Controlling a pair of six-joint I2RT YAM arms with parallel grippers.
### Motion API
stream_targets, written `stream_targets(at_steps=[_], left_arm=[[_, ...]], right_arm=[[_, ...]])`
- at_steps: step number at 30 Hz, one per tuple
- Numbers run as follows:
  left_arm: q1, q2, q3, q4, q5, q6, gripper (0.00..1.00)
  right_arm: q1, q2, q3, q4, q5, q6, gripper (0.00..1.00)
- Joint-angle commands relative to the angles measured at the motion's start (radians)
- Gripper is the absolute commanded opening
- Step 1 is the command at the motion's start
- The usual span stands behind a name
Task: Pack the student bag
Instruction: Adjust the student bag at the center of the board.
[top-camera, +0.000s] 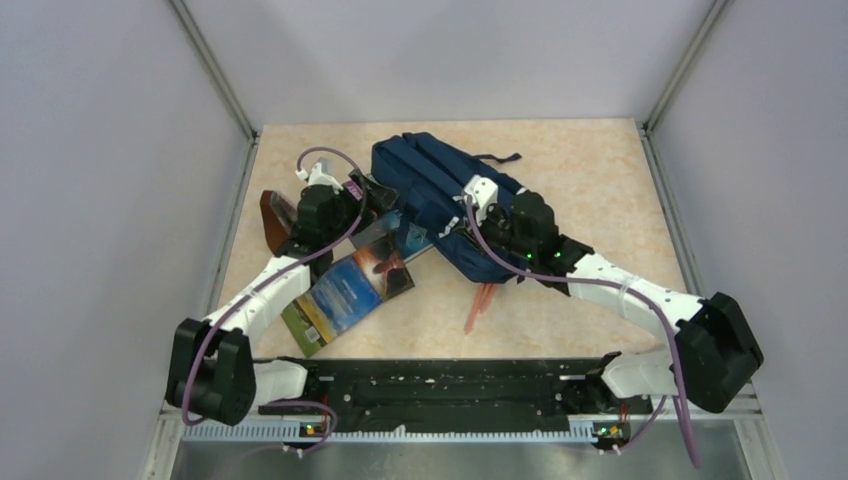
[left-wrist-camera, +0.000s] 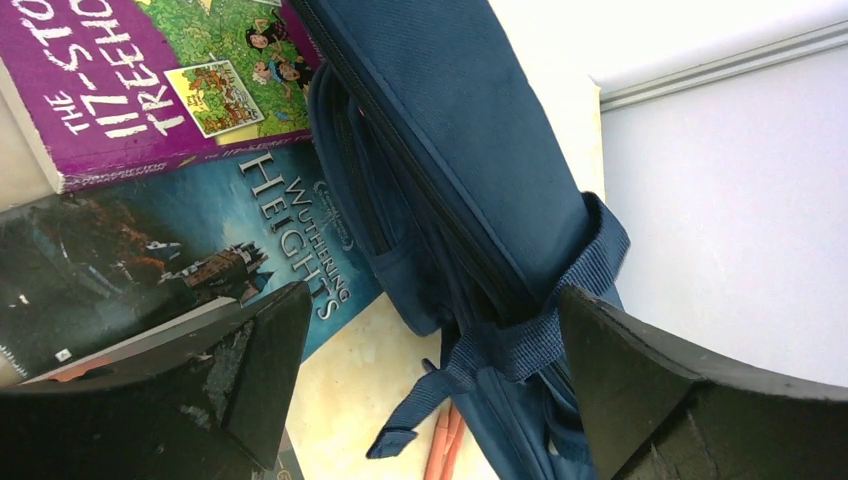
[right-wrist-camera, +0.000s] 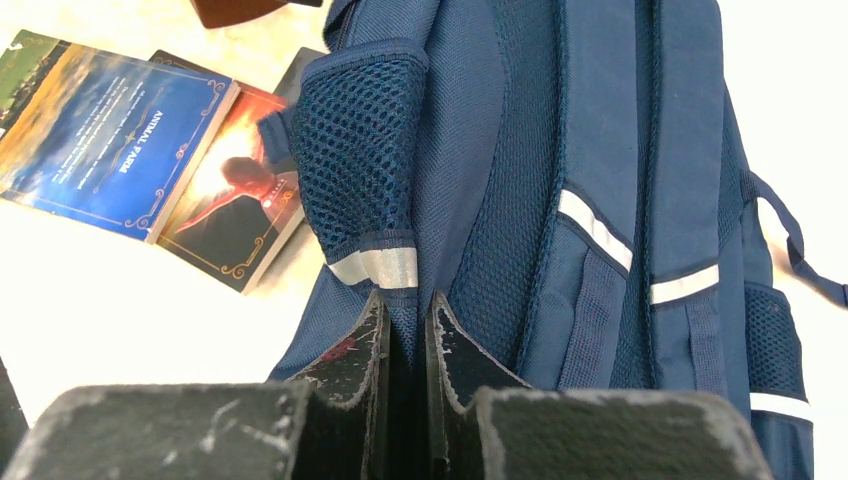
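Note:
The student bag is a navy backpack lying on its side in the middle of the table. My right gripper is shut on a fold of its fabric, just below the mesh side pocket and its grey reflective strip. In the right wrist view the gripper has its jaws nearly together with blue fabric between them. My left gripper is open and empty, hovering at the bag's left side. In the left wrist view the gripper has a loose bag strap between its jaws.
Several books lie left of the bag: a purple Treehouse book, Wuthering Heights, a blue Animal Farm and a dark red one. Orange pens lie by the bag's near edge. A brown object sits far left.

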Motion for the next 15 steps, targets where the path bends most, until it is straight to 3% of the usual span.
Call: stream_targets(at_steps=[1,8,15], left_arm=[[0.011,0.05,0.047,0.17,0.039,-0.056,0.98],[0.019,0.125,0.084,0.217,0.047,-0.092,0.98],[0.023,0.109,0.017,0.333,0.009,-0.141,0.98]], right_arm=[[0.0,-0.081,0.012,0.205,-0.044,-0.009,0.0],[-0.001,-0.084,0.008,0.212,-0.063,0.003,0.0],[-0.001,-0.078,0.01,0.208,-0.065,0.002,0.0]])
